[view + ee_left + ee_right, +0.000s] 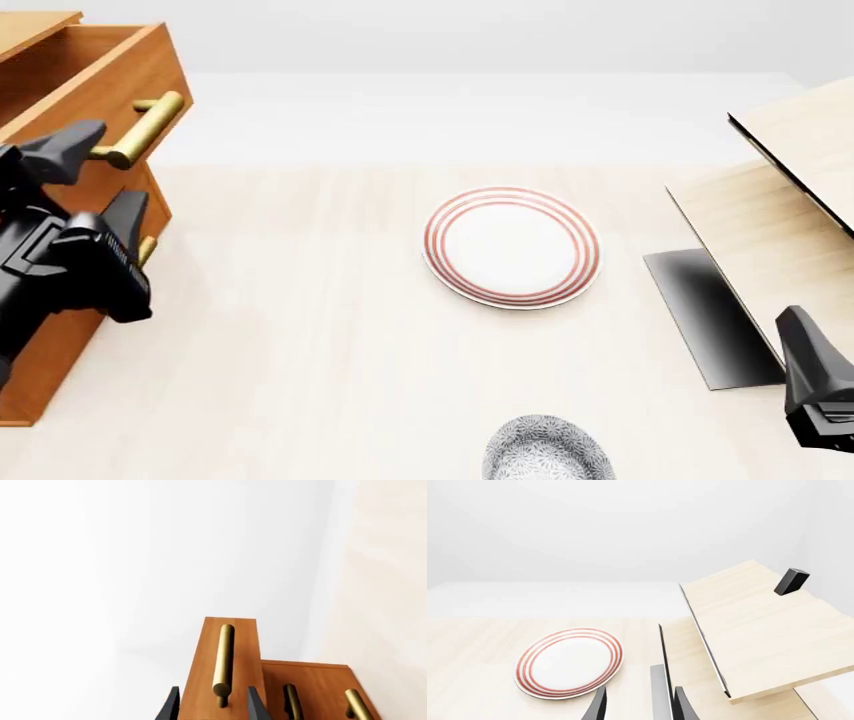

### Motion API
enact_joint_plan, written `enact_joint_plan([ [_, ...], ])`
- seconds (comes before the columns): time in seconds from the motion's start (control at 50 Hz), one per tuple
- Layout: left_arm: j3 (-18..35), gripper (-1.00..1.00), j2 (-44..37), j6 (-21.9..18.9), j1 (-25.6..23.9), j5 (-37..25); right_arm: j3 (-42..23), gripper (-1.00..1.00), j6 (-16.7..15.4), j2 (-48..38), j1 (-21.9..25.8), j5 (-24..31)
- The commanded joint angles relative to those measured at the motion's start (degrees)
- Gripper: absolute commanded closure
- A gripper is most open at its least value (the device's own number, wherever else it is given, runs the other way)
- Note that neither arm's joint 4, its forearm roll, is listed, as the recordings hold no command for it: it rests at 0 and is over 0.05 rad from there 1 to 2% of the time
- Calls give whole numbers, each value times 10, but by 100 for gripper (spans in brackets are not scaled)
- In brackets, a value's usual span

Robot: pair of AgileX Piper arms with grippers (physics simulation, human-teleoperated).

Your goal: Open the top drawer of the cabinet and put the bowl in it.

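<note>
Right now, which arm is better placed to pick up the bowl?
Right. The bowl sits at the table's near edge, right of centre, nearer the right gripper; the left gripper straddles the top drawer handle.

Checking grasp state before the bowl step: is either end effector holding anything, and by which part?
Neither. The left end effector is open, fingers either side of the top drawer by its brass handle, not clamped. The right end effector is open, empty.

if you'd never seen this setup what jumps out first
The red-ringed white plate stands out mid-table. At far left the orange-brown cabinet has its top drawer pulled out, with the left gripper at its brass bar handle, fingers either side in the wrist view. The speckled bowl sits at the near edge, untouched, and a pale light-wood structure fills the right.
</note>
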State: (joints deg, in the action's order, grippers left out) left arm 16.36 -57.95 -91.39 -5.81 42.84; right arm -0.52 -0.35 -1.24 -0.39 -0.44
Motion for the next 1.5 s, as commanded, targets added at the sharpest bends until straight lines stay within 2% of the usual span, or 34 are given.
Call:
enact_joint_plan([
  [0.02,-13,-100,46,-8,-25,-14,0,-100,1,1,1,0],
  [0.28,-1,-100,82,-6,-64,-49,0,-100,1,0,1,0],
  [0.38,56,-100,122,72,-78,-165,0,-100,1,1,1,0],
  [0.4,67,-100,138,85,-66,-196,0,-100,1,1,0,0],
  [0.44,69,-100,127,97,-75,-202,0,-100,1,1,1,0],
  [0.48,99,-100,126,132,-78,-239,0,-100,1,1,1,0],
  [0.52,91,-100,120,137,-80,-229,0,-100,1,1,1,0],
  [0.56,130,-100,115,189,-97,-270,0,-100,1,1,1,0],
  [0.58,128,-100,121,192,-87,-276,0,-100,1,1,1,0],
  [0.6,155,-100,114,218,-96,-302,0,-100,1,1,1,0],
  [0.64,167,-100,108,231,-100,-316,0,-100,1,1,1,0],
  [0.68,206,-100,104,278,-107,-352,0,-100,1,1,1,0],
  [0.74,238,-100,84,312,-116,-382,0,-100,1,1,1,0],
  [0.76,245,-100,81,323,-102,-399,0,-100,1,1,1,0],
  [0.82,282,-100,67,369,-110,-433,0,-100,1,1,1,0],
  [0.86,305,-100,68,406,-89,-470,0,-100,1,1,1,0],
  [0.9,326,-100,62,426,-97,-485,0,-100,1,1,1,0],
  [0.92,338,-100,68,444,-81,-508,0,-100,1,1,1,0],
  [0.94,358,-100,51,464,-97,-521,0,-100,1,1,1,0],
  [0.96,379,-100,55,492,-83,-547,0,-100,1,1,1,0],
  [0.98,380,-100,55,492,-83,-547,0,-100,1,1,1,0],
  [1.02,424,-100,52,546,-84,-584,0,-100,1,1,1,0],
  [1.04,435,-100,46,554,-95,-592,0,-100,1,1,1,0],
  [1.08,443,-100,66,563,-68,-608,0,-100,1,1,1,0],
  [1.18,490,-100,49,591,-72,-655,0,-100,1,1,1,0],
  [1.22,518,-100,36,614,-82,-681,0,-100,1,1,1,0],
  [1.26,531,-100,28,626,-60,-708,0,-100,1,1,1,0],
  [1.28,540,-100,23,634,-69,-714,0,-100,1,1,0,0],
  [1.3,554,-100,17,659,-48,-741,0,-100,1,1,1,0],
  [1.32,563,-100,11,669,-77,-736,0,-100,1,1,1,0],
  [1.36,560,-100,18,673,-41,-757,0,-100,1,1,1,0],
  [1.44,575,-100,-6,700,-41,-788,0,-100,1,1,1,0],
  [1.48,597,-100,-27,738,-48,-812,0,-100,1,1,1,0],
  [1.5,599,-100,-28,742,-48,-816,0,-100,1,1,1,0],
])
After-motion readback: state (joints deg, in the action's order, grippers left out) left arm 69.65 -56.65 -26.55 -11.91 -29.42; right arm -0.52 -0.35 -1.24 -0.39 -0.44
